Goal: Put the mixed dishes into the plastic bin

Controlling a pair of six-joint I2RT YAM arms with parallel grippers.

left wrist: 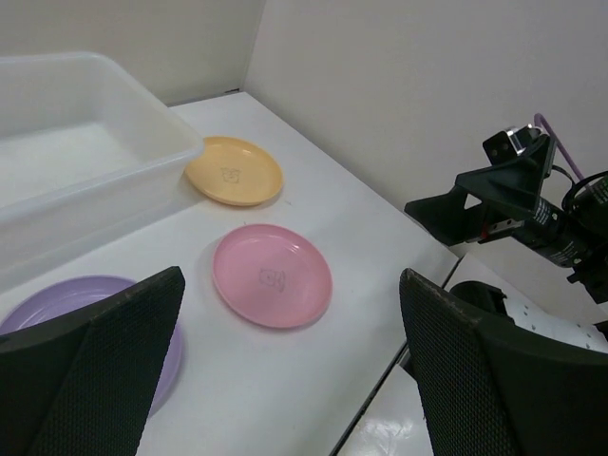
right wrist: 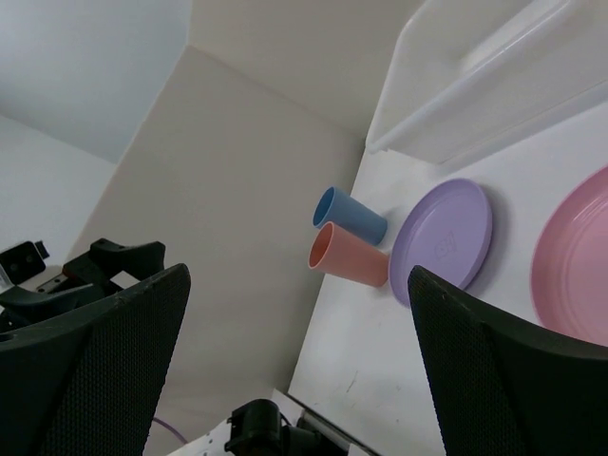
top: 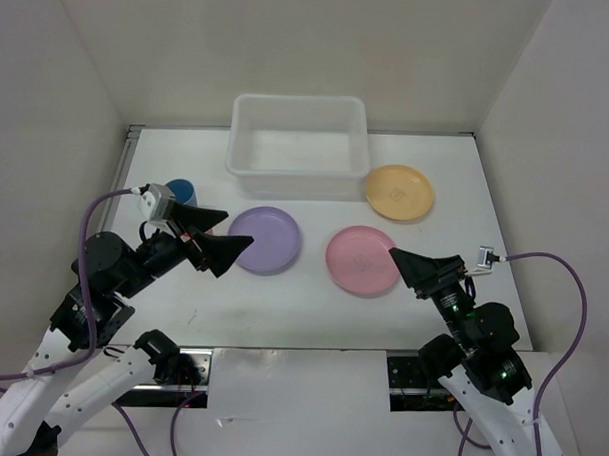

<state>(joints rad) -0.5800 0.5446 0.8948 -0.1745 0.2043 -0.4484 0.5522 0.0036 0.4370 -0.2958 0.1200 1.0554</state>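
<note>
Nearest, left fingers [top: 233, 256] spread wide apart, holding nothing, up in the air over the left side of the white desk [top: 282, 307]. Tips by the left edge of the purple plate [top: 266, 240].

Over on the other side, right fingers [top: 408, 270] spread wide too, also holding nothing. Tips by the right edge of the pink plate [top: 362, 260], up off the desk.

Between the two sets of fingers, pink plate and purple plate flat on the desk, side by side. Close together but not touching, purple on the left, pink on the right and a little nearer.

Left of the purple plate, a light red cup [right wrist: 347, 255] and a blue cup [top: 180, 193] right next to each other. Blue one farther back. Red one mostly hidden behind the left fingers from above.

Farther back on the right, yellow-orange plate [top: 399, 191] flat on the desk, just beside the near right corner of the plastic bin [top: 298, 172].

Farthest of all, the see-through white bin, long side facing the arms, close to the back wall [top: 291, 47].

All five dishes out on the desk, outside the bin.
</note>
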